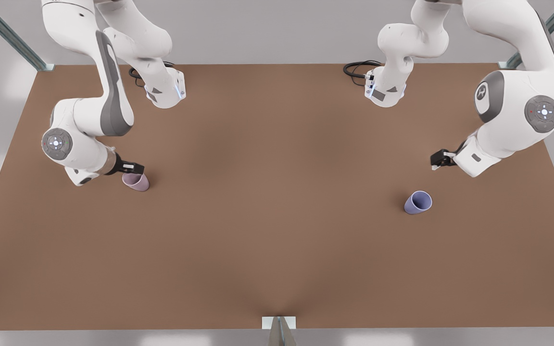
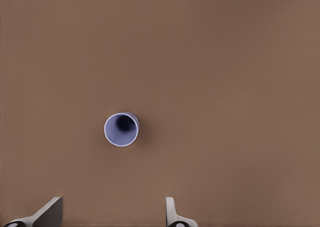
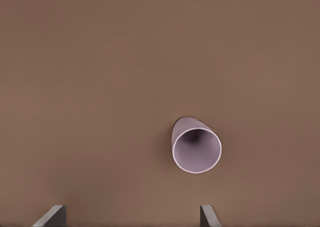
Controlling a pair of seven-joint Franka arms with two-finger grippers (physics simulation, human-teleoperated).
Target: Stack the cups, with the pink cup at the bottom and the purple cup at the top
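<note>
A wide brown desk (image 1: 277, 230) is filling the scene, with pale grey floor and metal frame struts lying around its edges. Two white Franka arms are reaching over it from the far side.

The arm on the front view's right is carrying the left gripper (image 1: 436, 160), which is hovering above and well apart from the purple cup (image 1: 418, 202); its fingers (image 2: 171, 209) are standing wide open and holding nothing. The arm on the front view's left is carrying the right gripper (image 1: 135, 168), which is hanging just over the pink cup (image 1: 136, 181), its fingers (image 3: 207, 214) also spread wide and empty.

Both cups are standing upright on the desk, mouths up, far apart from each other: the pink cup (image 3: 196, 145) near the front view's left side, the purple cup (image 2: 121, 129) toward the right.
</note>
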